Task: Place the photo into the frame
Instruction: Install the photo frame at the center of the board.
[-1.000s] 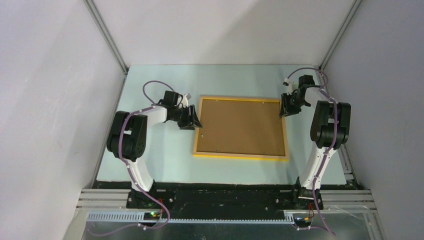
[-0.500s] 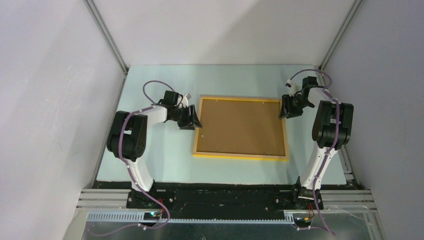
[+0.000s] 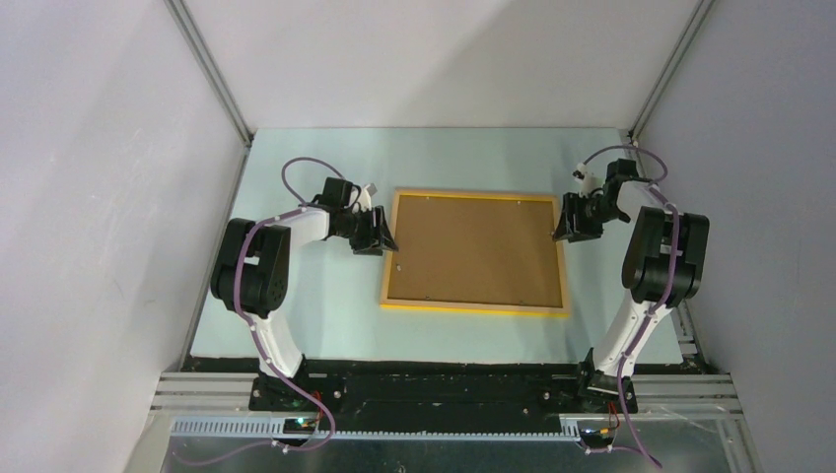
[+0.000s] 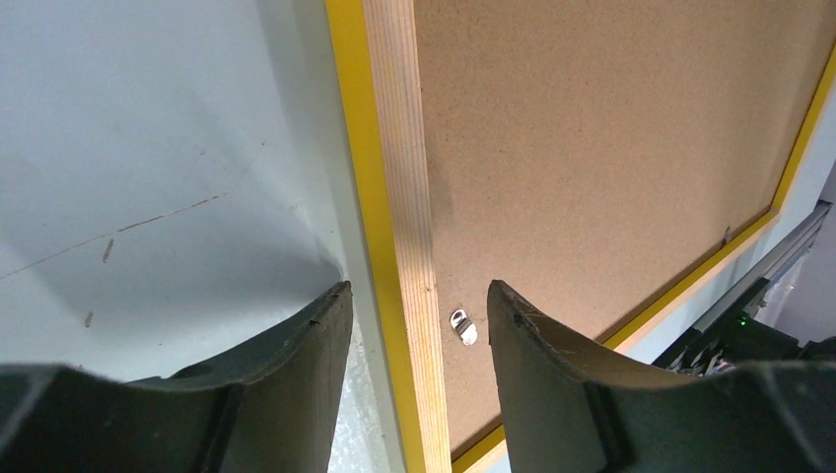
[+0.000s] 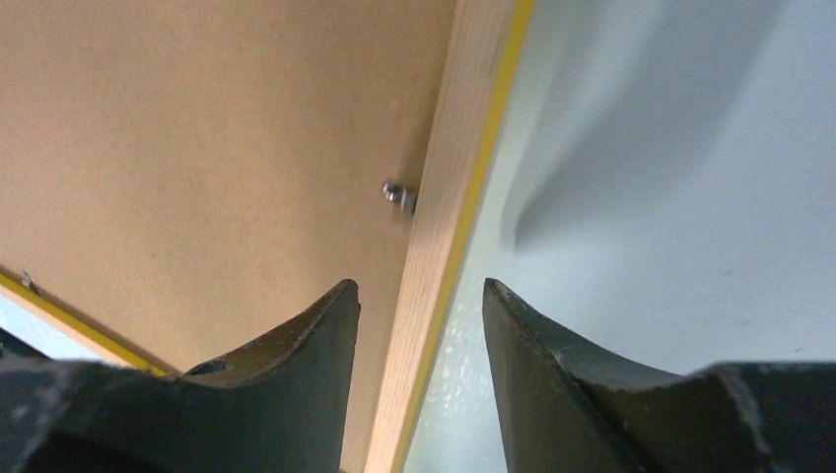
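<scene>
Frame (image 3: 473, 307) lies back-up on the table (image 3: 315, 325), brown backing board (image 3: 478, 251) seated inside; I can't see the photo. My left gripper (image 4: 416, 288) and right gripper (image 5: 419, 284) straddle the side rails, jaws released, probably to work the clips (image 4: 463, 327).

My top view looks down from above and behind the arms, far enough back to take in the whole table (image 3: 315, 325), both side walls and the frame (image 3: 473, 307) lying flat in the middle. My left wrist camera sits low and very near the frame's left rail. It looks along the rail between its own two fingers (image 4: 296, 374), with the brown backing board (image 4: 611, 148) filling its right half. My right wrist camera does likewise at the opposite rail, board on its left, fingers (image 5: 552, 365) at the bottom. Both wrist views share the board with each other and with the top view.
</scene>
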Controlling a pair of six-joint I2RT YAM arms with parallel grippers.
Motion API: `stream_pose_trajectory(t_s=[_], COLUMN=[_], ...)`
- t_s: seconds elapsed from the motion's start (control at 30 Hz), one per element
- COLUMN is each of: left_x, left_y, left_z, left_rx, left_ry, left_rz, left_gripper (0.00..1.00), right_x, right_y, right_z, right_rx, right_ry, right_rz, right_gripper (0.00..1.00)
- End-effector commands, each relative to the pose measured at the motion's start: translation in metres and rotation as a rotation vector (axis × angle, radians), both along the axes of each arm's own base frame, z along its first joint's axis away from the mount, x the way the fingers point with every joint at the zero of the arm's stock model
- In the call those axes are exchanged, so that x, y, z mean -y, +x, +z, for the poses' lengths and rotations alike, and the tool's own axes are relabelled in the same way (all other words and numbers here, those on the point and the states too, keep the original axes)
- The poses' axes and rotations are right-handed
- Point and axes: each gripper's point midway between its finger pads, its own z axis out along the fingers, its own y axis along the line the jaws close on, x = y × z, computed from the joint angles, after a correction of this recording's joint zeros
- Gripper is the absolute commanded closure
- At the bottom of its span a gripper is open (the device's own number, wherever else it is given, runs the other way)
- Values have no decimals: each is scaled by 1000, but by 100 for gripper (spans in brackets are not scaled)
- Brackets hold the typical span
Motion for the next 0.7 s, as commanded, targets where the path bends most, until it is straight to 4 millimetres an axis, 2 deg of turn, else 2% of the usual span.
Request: stream_pose_trajectory(t_s=[0.0, 0.1, 0.27, 0.57, 0.67], left_x=[-8, -8, -10, -14, -14], left_y=[6, 7, 7, 12, 10], left_z=[-6, -6, -6, -2, -1], left_rx=[20, 23, 26, 39, 40], left_ry=[65, 68, 78, 111, 114], left_rz=[-9, -9, -9, -6, -13], left_gripper=[40, 40, 40, 38, 29], right_x=[-3, -5, -8, -11, -11], right_y=[-13, -21, -21, -16, -17], right_z=[8, 0, -9, -14, -13], right_rx=[31, 13, 0, 1, -1], right_ry=[-26, -49, -76, -105, -102], right_rz=[32, 36, 28, 21, 18], right_gripper=[47, 47, 52, 78, 83])
